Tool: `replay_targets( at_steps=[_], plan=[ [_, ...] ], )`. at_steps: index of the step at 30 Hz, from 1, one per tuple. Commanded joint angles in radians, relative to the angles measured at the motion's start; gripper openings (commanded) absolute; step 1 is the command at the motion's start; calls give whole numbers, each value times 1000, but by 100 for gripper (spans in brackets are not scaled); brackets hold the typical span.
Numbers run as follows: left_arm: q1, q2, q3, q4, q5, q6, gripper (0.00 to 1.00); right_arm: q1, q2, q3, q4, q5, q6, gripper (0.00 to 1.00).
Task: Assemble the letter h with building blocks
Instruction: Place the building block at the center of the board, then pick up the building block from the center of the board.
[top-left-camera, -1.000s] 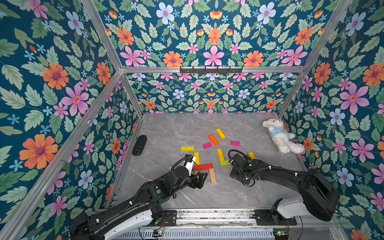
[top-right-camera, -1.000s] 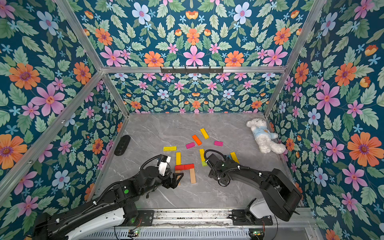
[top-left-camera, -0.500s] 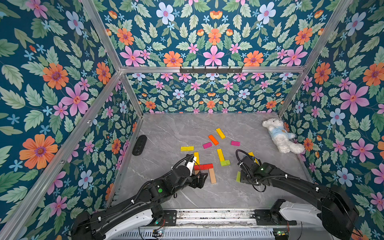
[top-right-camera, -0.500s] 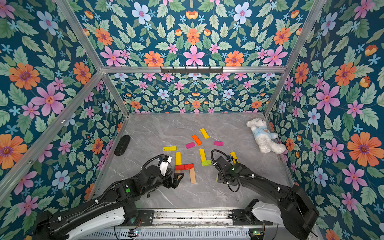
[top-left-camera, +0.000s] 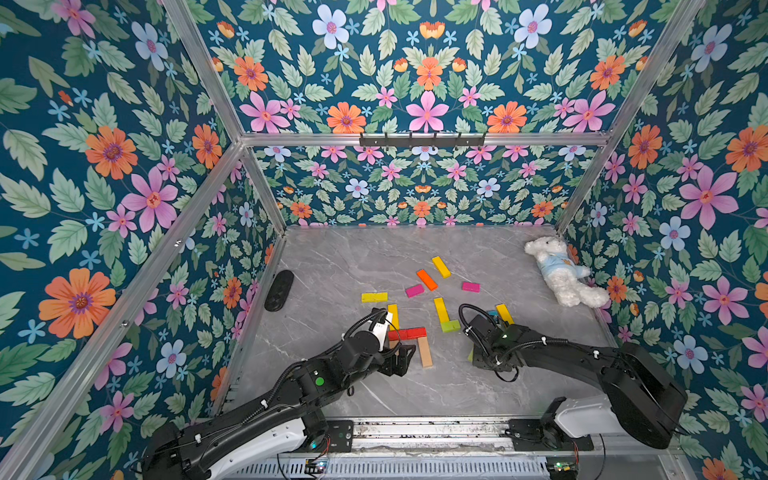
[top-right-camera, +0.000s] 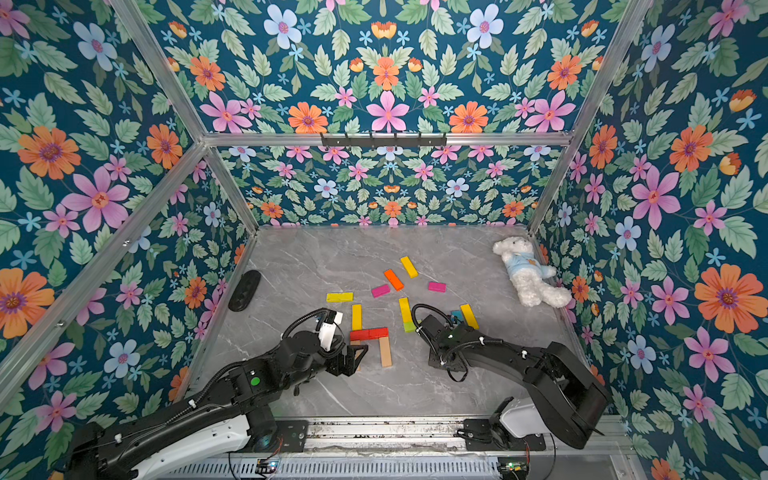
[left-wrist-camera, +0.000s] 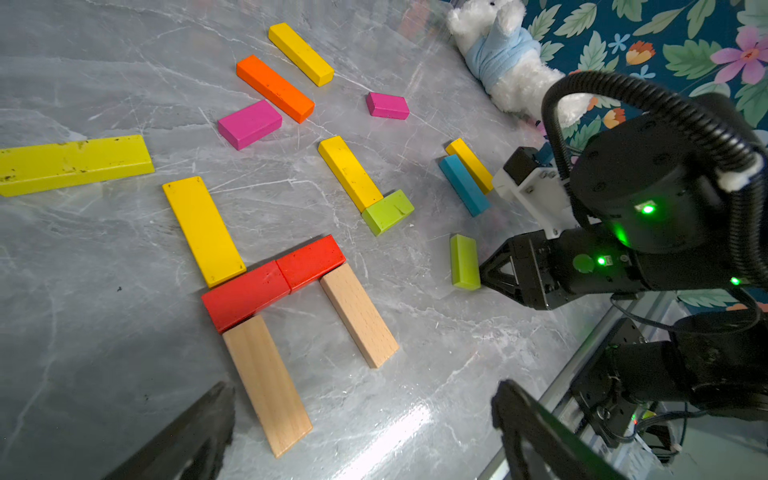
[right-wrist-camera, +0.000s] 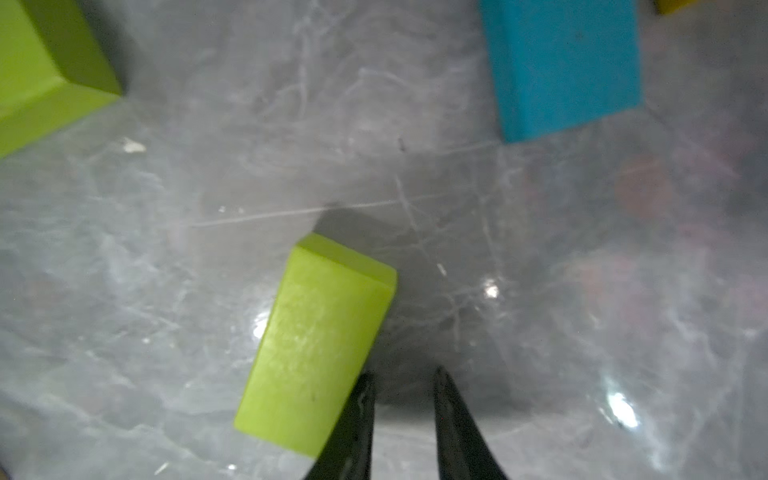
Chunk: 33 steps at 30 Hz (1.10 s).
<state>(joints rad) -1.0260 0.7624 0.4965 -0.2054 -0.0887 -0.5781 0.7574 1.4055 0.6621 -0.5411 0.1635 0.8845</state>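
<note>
Lime block (right-wrist-camera: 316, 345) rests just outside the narrowly open right hand (right-wrist-camera: 404, 372).

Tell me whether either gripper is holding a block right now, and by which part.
Nothing is held. The right gripper shows an empty narrow gap; the lime block sits beside it, outside its jaws. The left gripper is open and empty.

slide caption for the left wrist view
Yellow bar, red bars and plain wooden bars form an h; right gripper beside a lime block
</note>
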Motion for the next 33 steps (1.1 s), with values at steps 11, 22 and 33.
replay_targets(
  at_steps=[11, 22, 33],
  plan=[
    [1, 19, 9, 11, -3, 4, 99, -27, -99, 57, -24, -47, -140, 82],
    [1, 27, 14, 3, -21, -4, 99, -109, 56, 147, -41, -193, -440, 92],
    [0, 46, 20, 5, -29, -3, 99, -108, 152, 179, -37, -187, -479, 83]
  ],
)
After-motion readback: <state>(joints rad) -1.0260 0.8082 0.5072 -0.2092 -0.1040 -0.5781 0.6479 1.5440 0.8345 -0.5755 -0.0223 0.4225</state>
